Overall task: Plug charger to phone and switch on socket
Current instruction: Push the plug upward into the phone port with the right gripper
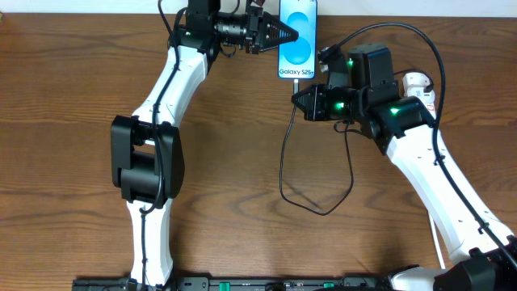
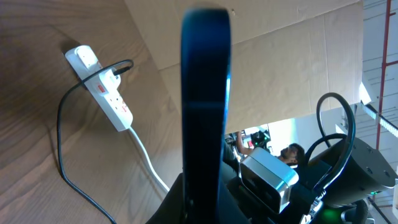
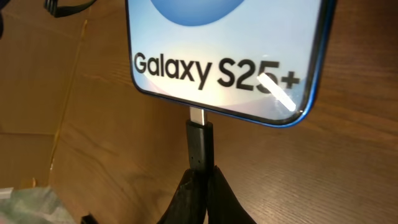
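The phone [image 3: 230, 37] shows the words "Galaxy S25+" on its screen, close to its bottom end. The phone is by the far edge of the tabletop [image 1: 81, 81]. The white socket [image 2: 115, 106] has red marks, too small to read.

Light: bright and even in the overhead view, soft shadows on the table [image 1: 65, 121].
Glare: white streak on the phone [image 3: 227, 56] screen, right of the middle, right wrist view.
Blur: phone's edge, middle of left wrist view, dark and fuzzy.

Overhd looks down; both wrist cams near phone [image 3: 224, 62].
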`<state>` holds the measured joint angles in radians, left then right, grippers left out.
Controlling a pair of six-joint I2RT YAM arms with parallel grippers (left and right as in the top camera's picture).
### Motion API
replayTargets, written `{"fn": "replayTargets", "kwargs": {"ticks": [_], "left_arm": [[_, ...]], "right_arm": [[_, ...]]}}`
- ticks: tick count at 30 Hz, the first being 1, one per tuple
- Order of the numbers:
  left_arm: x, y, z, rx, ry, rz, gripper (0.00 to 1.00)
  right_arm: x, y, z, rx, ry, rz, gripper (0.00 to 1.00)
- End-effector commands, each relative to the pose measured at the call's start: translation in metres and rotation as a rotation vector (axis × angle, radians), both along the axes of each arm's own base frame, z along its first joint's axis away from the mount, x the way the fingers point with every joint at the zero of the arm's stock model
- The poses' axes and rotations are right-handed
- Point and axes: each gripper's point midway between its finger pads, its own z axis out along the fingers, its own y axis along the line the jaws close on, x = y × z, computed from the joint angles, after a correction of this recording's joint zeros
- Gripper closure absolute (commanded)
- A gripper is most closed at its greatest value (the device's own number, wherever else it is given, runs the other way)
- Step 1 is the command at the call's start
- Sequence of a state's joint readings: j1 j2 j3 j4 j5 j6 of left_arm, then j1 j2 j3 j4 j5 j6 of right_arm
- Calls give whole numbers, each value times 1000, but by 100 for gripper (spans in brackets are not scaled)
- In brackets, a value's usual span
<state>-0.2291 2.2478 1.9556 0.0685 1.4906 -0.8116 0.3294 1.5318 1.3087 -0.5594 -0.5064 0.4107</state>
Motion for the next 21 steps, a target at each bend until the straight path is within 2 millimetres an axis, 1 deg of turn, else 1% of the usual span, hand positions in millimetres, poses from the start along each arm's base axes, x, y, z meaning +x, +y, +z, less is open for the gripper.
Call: {"fn": "replayTargets", "kwargs": {"ticks": [1,13,21], "left_arm": [[-13,5,25,-28,-57,-47,93],[-14,5,26,-31,-55,-57,93],[-14,5,25,-28,-37,-56,93]], "right_arm": [[10,-6,10,-24,-55,-21,99],[12,-5,13,-17,-69,-19,99],[7,4,13,-17,-69,0,99]]}}
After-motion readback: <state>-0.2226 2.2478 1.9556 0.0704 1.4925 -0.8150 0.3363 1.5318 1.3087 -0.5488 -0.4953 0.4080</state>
